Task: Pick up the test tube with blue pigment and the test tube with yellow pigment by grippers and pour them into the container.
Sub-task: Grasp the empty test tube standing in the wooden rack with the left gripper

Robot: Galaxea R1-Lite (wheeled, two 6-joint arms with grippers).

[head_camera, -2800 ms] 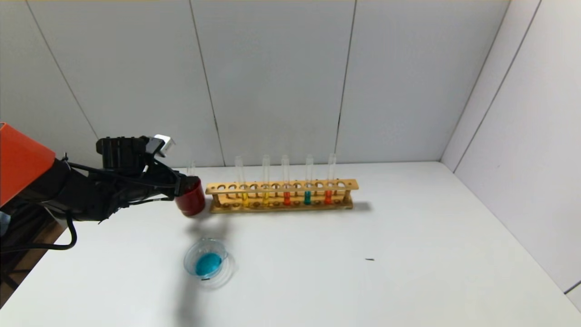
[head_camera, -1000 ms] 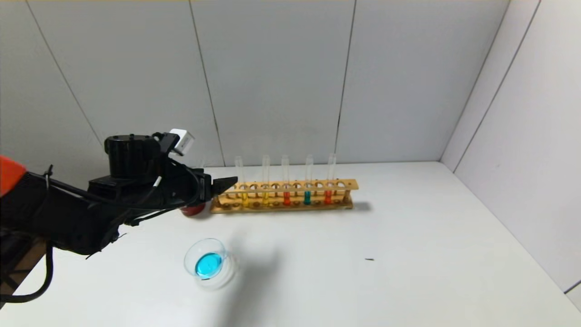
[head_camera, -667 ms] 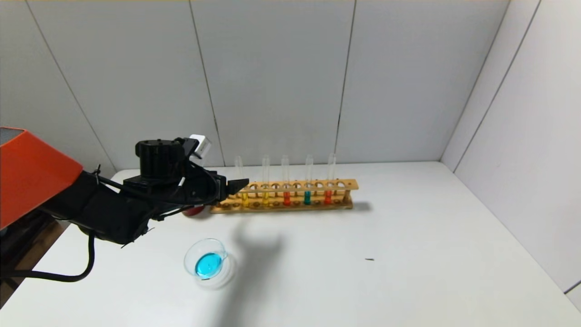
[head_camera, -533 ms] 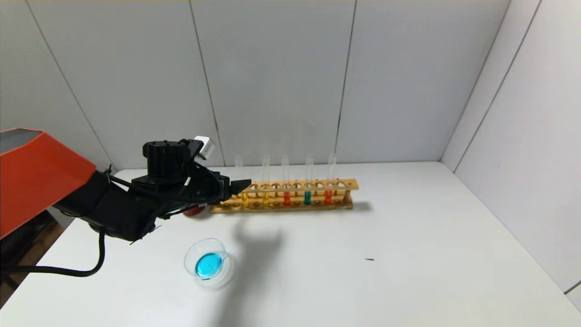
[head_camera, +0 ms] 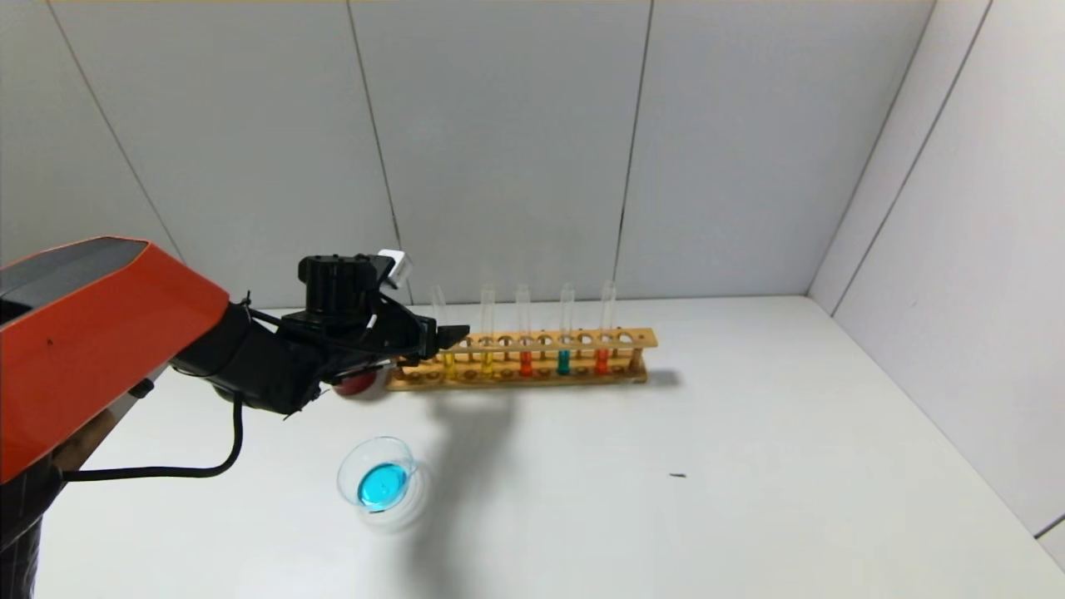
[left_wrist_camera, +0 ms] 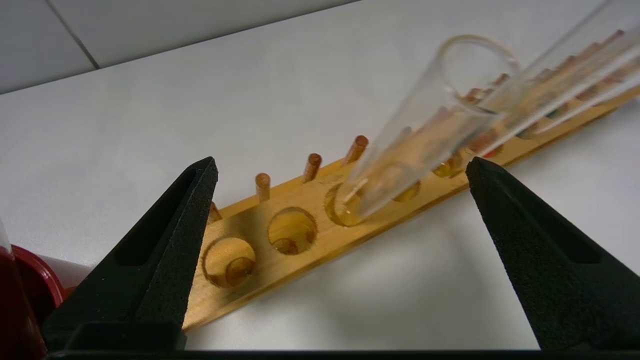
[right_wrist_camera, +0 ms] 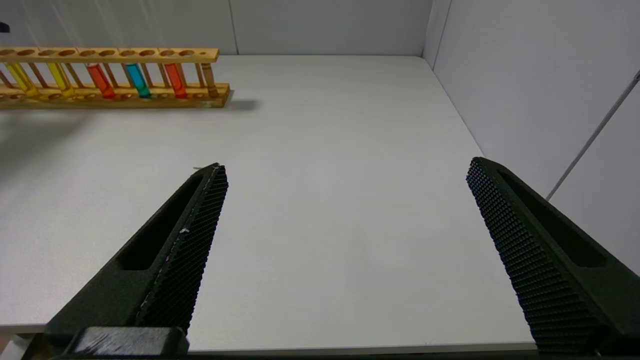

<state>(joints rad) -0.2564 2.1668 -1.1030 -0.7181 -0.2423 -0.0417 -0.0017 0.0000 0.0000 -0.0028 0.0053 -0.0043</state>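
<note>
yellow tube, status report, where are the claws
Left claw open at the rack, straddling the end yellow tube, no grip. Right claw open, parked off right. Container holds blue. Red cup beside left arm.

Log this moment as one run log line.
left gripper: open at yellow tube in rack | right gripper: open, idle | container: blue liquid
</note>
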